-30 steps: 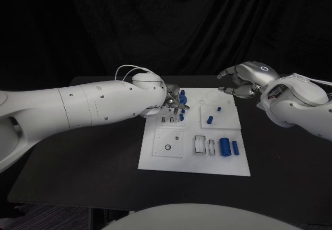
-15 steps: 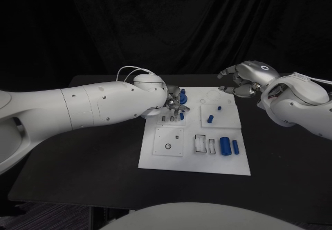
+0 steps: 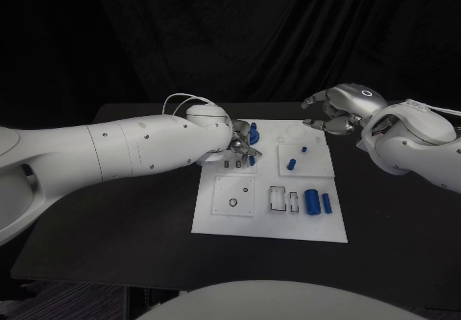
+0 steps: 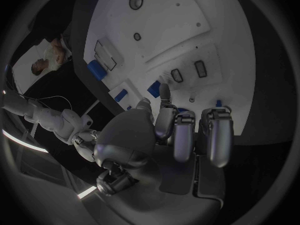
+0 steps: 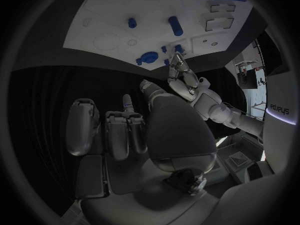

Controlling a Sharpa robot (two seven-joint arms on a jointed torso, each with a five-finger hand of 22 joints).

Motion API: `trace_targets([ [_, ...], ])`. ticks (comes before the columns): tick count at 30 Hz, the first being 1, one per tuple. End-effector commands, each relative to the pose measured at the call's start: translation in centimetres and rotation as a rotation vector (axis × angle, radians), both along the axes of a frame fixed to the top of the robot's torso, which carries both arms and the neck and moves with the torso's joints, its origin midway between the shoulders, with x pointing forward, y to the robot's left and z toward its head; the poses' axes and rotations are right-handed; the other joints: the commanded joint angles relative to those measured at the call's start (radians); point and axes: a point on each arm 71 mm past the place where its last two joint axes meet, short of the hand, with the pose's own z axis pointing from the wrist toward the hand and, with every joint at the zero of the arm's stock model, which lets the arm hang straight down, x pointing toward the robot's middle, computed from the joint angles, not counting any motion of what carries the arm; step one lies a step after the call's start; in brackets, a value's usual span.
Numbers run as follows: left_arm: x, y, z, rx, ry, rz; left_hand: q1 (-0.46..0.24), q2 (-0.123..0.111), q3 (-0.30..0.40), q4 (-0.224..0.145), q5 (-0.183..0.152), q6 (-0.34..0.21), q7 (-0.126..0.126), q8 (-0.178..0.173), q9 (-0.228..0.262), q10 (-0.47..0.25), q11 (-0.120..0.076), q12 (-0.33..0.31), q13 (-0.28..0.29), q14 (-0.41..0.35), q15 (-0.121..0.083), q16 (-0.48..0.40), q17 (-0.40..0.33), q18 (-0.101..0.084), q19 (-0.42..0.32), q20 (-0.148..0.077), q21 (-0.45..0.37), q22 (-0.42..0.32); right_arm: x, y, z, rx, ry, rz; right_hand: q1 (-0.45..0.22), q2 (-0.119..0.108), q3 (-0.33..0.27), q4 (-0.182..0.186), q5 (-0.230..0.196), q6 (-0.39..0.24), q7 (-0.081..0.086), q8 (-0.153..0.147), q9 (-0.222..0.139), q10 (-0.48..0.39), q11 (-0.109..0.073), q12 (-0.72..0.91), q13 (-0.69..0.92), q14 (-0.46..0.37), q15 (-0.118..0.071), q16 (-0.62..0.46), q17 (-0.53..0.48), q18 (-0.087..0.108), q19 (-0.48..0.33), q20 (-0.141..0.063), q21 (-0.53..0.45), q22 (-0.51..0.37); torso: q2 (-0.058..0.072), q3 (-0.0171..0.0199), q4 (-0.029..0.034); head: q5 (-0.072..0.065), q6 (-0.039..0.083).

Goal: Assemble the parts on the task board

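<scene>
My left robot hand (image 3: 240, 140) hovered over the task board (image 3: 272, 227), grip unclear; my right robot hand (image 3: 332, 113) hung curled, holding nothing.

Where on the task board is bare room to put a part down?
The task board is bare along its near edge, below the blue cylinders. Its far-left corner is crowded: the left hand sits over blue parts.

The left arm (image 3: 134, 150) lies across the near-left approach to the white board (image 3: 269, 223), its hand (image 3: 240, 140) crowding the blue pieces (image 3: 252, 133) at the far-left corner. The right hand (image 3: 336, 110) hangs over the far-right corner. The board's near half lies open from above, with a white plate, two white holders and two blue cylinders (image 3: 318, 203) lying there.
</scene>
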Motion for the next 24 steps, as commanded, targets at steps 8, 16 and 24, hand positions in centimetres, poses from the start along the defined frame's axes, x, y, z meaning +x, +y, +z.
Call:
trace_targets([
  [8, -0.19, -0.50, -0.23, -0.009, 0.012, -0.033, 0.023, -0.004, 0.020, -0.010, 0.017, 0.006, 0.003, -0.019, -0.002, 0.150, -0.036, 0.213, 0.400, 0.107, 0.005, 0.003, 0.263, -0.010, -0.008, 0.004, -0.009, 0.099, 0.06, -0.05, -0.15, -0.006, 0.011, -0.019, -0.001, 0.004, 0.001, 0.006, 0.002, 0.008, 0.000, 0.005, -0.001, 0.104, 0.010, 0.006, 0.263, 0.096, 0.005, -0.006, 0.238, -0.006, -0.002, 0.002, -0.004, 0.189, -0.001, 0.0001, -0.0010, 0.000, -0.003],
  [16, -0.09, -0.64, -0.24, -0.020, 0.007, -0.038, 0.034, -0.008, 0.036, -0.017, 0.041, 0.007, 0.004, -0.035, -0.003, 0.150, -0.036, 0.213, 0.400, 0.107, 0.006, 0.003, 0.263, -0.009, -0.011, 0.005, -0.013, 0.096, 0.09, 0.00, -0.18, -0.009, 0.015, -0.020, -0.001, 0.004, 0.001, 0.006, 0.002, 0.008, 0.000, 0.005, -0.001, 0.104, 0.010, 0.006, 0.263, 0.096, 0.005, -0.006, 0.238, -0.006, -0.002, 0.002, -0.004, 0.189, -0.001, 0.0005, -0.0014, 0.001, -0.006],
  [24, -0.12, -0.75, -0.37, -0.014, 0.015, -0.043, 0.036, -0.009, 0.041, -0.018, 0.047, 0.006, 0.004, -0.040, -0.004, 0.150, -0.035, 0.213, 0.400, 0.107, 0.006, 0.003, 0.263, -0.009, -0.011, 0.005, -0.013, 0.096, 0.11, 0.00, -0.21, -0.011, 0.018, -0.022, -0.001, 0.004, 0.001, 0.006, 0.002, 0.008, 0.000, 0.005, -0.002, 0.104, 0.010, 0.006, 0.263, 0.095, 0.005, -0.007, 0.236, -0.006, -0.003, 0.002, -0.007, 0.188, -0.001, 0.0002, -0.0014, 0.002, -0.009],
])
